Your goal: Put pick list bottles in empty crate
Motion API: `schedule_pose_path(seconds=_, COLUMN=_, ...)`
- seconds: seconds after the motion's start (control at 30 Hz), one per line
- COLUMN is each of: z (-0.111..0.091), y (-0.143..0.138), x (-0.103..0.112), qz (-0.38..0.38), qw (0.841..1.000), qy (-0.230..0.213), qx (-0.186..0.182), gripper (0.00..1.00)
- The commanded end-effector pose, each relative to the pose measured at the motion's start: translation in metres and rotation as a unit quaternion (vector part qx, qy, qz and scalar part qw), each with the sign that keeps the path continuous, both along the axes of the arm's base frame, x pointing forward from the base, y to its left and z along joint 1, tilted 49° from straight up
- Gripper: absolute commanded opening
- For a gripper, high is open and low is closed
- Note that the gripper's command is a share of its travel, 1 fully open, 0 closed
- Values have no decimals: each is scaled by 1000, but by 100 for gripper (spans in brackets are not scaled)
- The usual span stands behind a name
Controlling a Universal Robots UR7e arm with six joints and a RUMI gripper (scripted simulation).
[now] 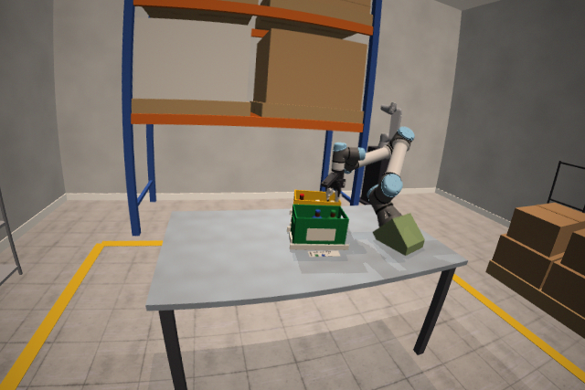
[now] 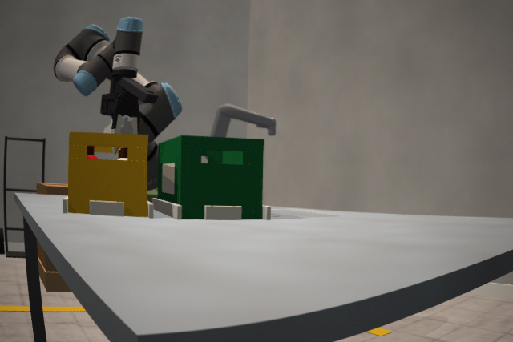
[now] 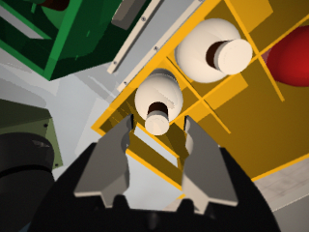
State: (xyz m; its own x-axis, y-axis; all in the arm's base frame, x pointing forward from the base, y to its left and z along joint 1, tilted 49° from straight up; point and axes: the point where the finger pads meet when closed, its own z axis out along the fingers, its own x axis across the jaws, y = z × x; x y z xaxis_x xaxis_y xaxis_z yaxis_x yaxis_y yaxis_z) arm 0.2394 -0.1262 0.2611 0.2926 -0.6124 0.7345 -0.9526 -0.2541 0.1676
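Two jaws astride white bottle, gaps beside

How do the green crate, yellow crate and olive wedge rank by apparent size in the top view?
1. Green crate, largest.
2. Olive wedge.
3. Yellow crate, smallest as seen, but farther back and mostly hidden behind the green one, so unsure.
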Motion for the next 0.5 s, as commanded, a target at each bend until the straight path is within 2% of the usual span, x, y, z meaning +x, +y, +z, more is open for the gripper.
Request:
schedule_pose_path(seconds=0.0, z=-1, y=-1, x=1, qz=2, qw=1000, qy=-1, qx=1, gripper=38)
schedule_pose_path(seconds=0.33, z=0, y=-1, x=2, qz=3, qw=1000, qy=-2, qx=0, gripper=38)
schedule_pose_path(seconds=0.37, z=1, y=0, x=2, qz=3, qw=1000, qy=-3, qx=0, gripper=0)
schedule_pose_path(seconds=0.47, z=1, y=0, x=2, qz=3, qw=1000, qy=-2, qx=0, gripper=0)
